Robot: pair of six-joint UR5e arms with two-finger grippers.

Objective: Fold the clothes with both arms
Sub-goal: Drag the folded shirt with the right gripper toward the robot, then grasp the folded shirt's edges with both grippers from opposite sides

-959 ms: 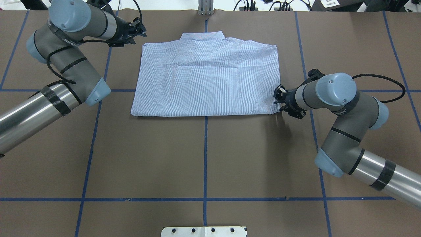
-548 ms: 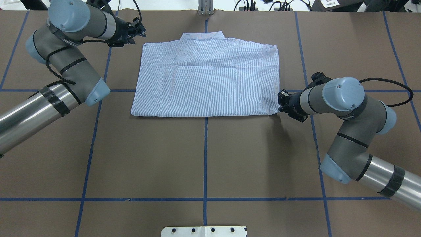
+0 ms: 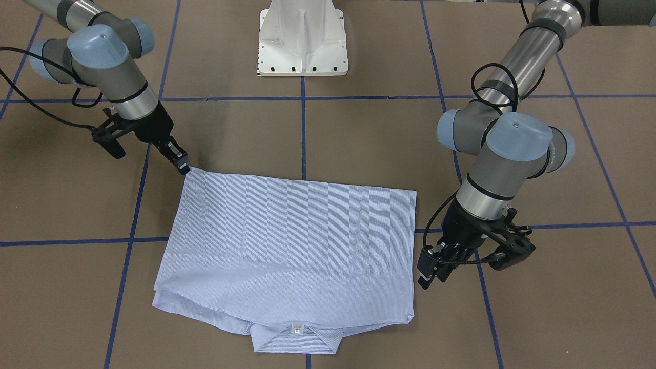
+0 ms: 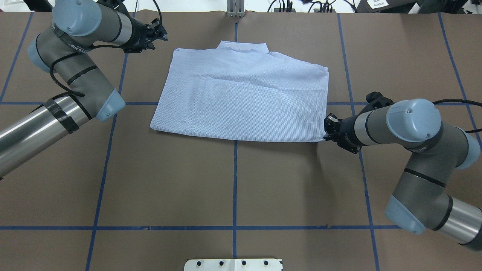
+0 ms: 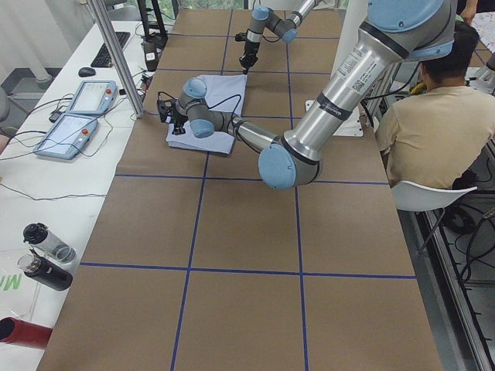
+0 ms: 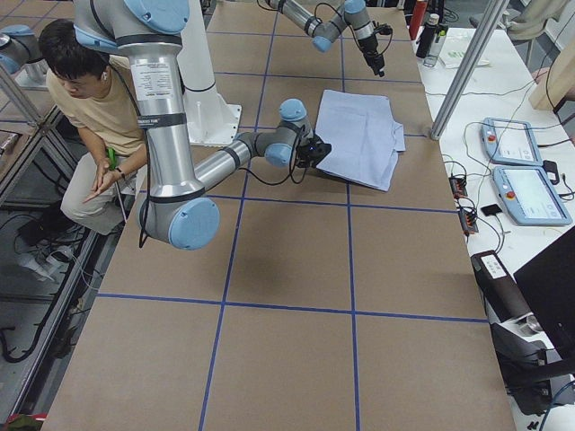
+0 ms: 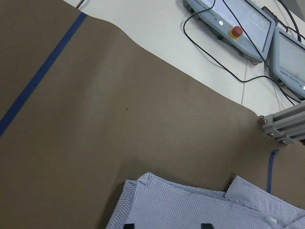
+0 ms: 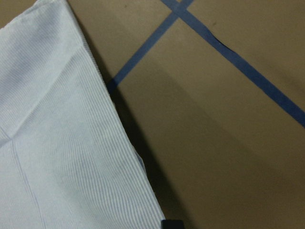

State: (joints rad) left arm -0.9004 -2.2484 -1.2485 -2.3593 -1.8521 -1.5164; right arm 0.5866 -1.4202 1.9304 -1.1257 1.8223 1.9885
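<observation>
The light-blue striped shirt lies folded and back-up in a rough rectangle on the brown table, slightly skewed. Its collar is at the far edge, and the front-facing view shows the white neck label. My right gripper is shut on the shirt's near right corner, low at the table; it also shows in the front-facing view. My left gripper is open beside the shirt's far left corner, its two fingertips apart; it also shows in the front-facing view.
The white pedestal base stands at the robot's side of the table. A metal post bracket sits at the far edge, with control pendants beyond it. A seated person is beside the table. Blue tape lines cross the table.
My right gripper has moved right and toward the robot, dragging the shirt's corner with it. The whole shirt has shifted right and turned slightly. The left arm has barely moved.
</observation>
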